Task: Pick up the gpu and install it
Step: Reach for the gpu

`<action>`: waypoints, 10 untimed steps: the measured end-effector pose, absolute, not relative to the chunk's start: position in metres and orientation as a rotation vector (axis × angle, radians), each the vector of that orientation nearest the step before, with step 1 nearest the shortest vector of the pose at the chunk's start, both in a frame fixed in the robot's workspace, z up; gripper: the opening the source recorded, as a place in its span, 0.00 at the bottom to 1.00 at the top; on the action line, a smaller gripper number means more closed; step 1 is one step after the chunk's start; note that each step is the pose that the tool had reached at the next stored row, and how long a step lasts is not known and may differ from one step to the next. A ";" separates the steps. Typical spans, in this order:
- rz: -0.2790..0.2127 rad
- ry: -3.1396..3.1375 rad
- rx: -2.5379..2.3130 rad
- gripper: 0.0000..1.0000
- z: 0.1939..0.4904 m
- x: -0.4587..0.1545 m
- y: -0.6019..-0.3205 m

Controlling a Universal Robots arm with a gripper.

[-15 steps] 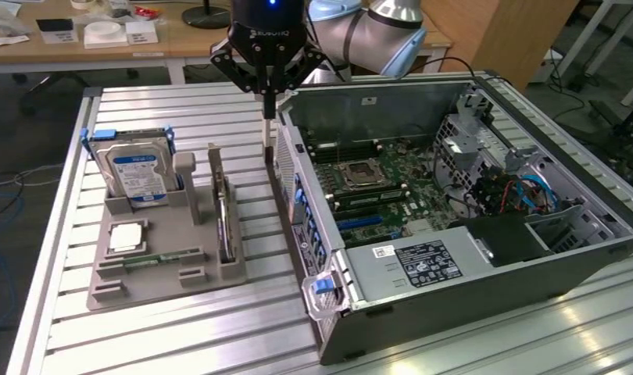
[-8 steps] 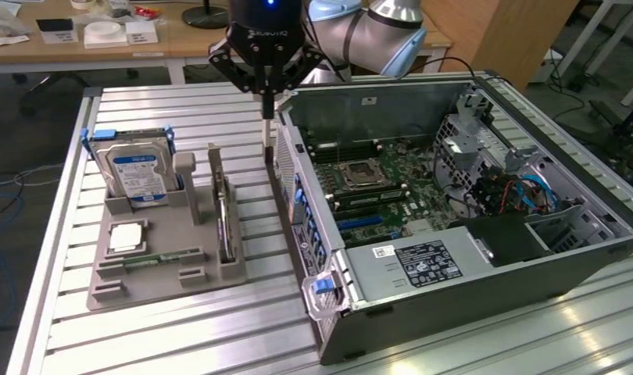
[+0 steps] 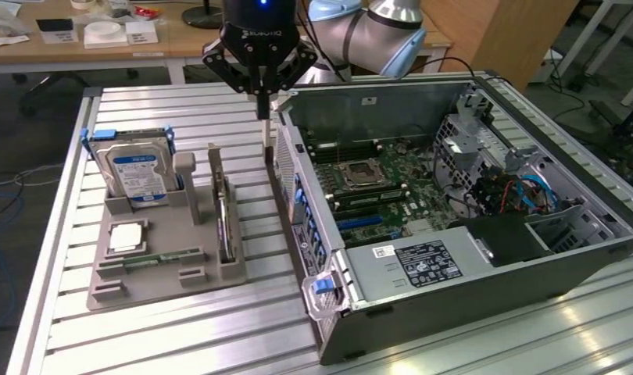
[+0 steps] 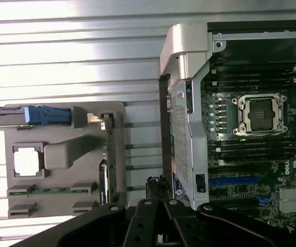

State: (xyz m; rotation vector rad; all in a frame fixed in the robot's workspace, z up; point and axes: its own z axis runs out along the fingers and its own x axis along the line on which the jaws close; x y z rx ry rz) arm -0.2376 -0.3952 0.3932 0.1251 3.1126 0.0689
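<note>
The gpu point(image 3: 225, 211) is a thin dark card standing on its long edge in a slot of the grey holder point(image 3: 150, 277), on the side nearest the computer. In the wrist view the gpu point(image 4: 109, 154) appears edge-on as a narrow green-dark strip. My gripper point(image 3: 263, 117) hangs above the strip of table between the holder and the open computer case point(image 3: 566, 266), close to the case's rear corner. Its fingers are shut with nothing between them. In the wrist view the gripper point(image 4: 158, 186) sits beside the case's perforated rear panel, apart from the gpu.
The holder also carries a hard drive point(image 3: 137, 168) with a blue-white label, a square processor point(image 3: 126, 237) and a small memory stick point(image 3: 155, 258). The motherboard point(image 3: 384, 183) lies exposed inside the case. A wooden desk point(image 3: 108, 43) stands behind the ribbed metal table.
</note>
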 end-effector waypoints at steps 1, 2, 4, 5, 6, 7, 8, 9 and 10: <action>0.069 3.113 0.125 0.11 0.393 -0.238 -0.395; 0.069 3.113 0.125 0.11 0.393 -0.238 -0.395; 0.069 3.113 0.125 0.11 0.393 -0.238 -0.395; 0.069 3.113 0.125 0.11 0.393 -0.238 -0.395; 0.069 3.113 0.126 0.11 0.393 -0.238 -0.395; 0.069 3.113 0.126 0.11 0.393 -0.239 -0.395; 0.069 3.113 0.125 0.11 0.393 -0.239 -0.395; 0.069 3.113 0.125 0.11 0.393 -0.239 -0.395; 0.069 3.113 0.125 0.11 0.393 -0.240 -0.395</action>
